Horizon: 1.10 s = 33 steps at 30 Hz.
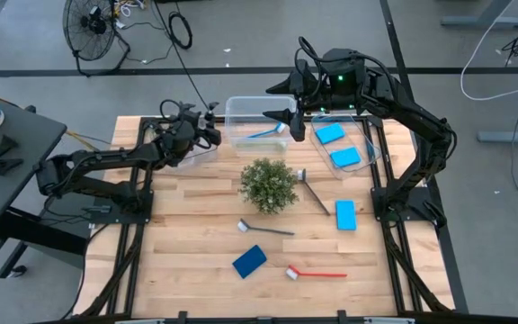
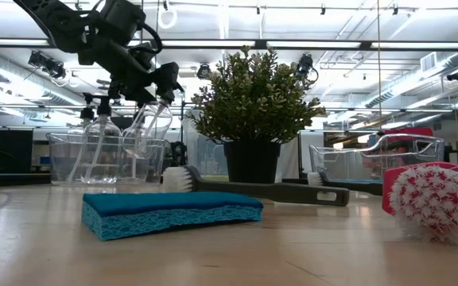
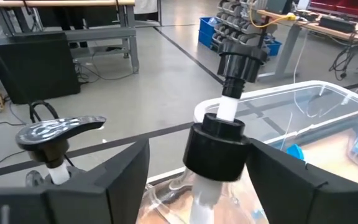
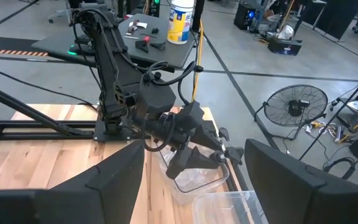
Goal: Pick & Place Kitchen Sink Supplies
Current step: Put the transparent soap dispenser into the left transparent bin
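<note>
A clear bottle (image 3: 211,199) with a black cap and pump top leans tilted in the left clear bin (image 2: 60,159), beside a second, upright bottle (image 2: 102,141). My left gripper (image 3: 197,180) is open, with a finger on either side of the tilted bottle's cap, coming from the table's left at the far left part. My right gripper (image 1: 281,117) hovers open and high over the middle bin (image 1: 241,108), which holds a blue brush (image 1: 266,133). On the table lie two blue sponges (image 1: 345,214) (image 1: 249,261), two dark brushes (image 1: 317,193) (image 1: 263,228) and a red brush (image 1: 317,273). My left gripper's fingers come nearly level from the table's left and stand on either side of the tilted bottle's black cap (image 3: 216,149). A gap shows between one finger (image 3: 126,177) and the cap. The other finger (image 3: 278,177) lies right beside the cap; whether it touches, I cannot tell.
A bushy green plant (image 1: 268,184) in a dark pot stands mid-table. A third clear bin (image 1: 373,155) at the far right holds two blue sponges (image 1: 329,133). Bare wood shows along the table's near left. A fan and cables lie on the floor beyond.
</note>
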Motion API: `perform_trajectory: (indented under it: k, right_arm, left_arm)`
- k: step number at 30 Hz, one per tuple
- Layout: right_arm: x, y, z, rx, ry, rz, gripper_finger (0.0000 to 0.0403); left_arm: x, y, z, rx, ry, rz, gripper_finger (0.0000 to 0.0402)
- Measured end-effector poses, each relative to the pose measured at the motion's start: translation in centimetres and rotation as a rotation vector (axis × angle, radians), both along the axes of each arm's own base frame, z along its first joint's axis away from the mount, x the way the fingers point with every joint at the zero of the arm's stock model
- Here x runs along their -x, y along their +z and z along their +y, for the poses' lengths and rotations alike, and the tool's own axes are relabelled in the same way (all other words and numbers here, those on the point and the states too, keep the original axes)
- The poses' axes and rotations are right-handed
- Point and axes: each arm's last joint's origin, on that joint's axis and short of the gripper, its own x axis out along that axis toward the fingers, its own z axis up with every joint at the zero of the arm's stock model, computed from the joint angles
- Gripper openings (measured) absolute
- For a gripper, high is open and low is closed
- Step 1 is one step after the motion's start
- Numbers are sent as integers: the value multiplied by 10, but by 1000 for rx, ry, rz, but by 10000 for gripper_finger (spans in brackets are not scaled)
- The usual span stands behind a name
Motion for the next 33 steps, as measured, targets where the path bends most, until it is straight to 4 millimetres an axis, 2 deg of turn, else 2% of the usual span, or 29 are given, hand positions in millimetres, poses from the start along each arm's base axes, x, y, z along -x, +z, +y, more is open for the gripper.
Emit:
perform_trajectory:
  k: [4,12,18,27,33]
  right_arm:
    - [0,0,0,0,0,0,279]
    - [0,0,0,0,0,0,279]
    - [0,0,0,0,0,0,279]
    - [0,0,0,-1,0,1,279]
    - [0,0,0,-1,0,1,279]
  left_arm:
    - [0,0,0,3,0,-5,240]
    - [0,-1,0,4,1,10,135]
    - [0,1,0,-5,7,-3,134]
    - [0,20,0,-120,-6,-89,141]
    - [-2,17,-2,-102,-47,-62,138]
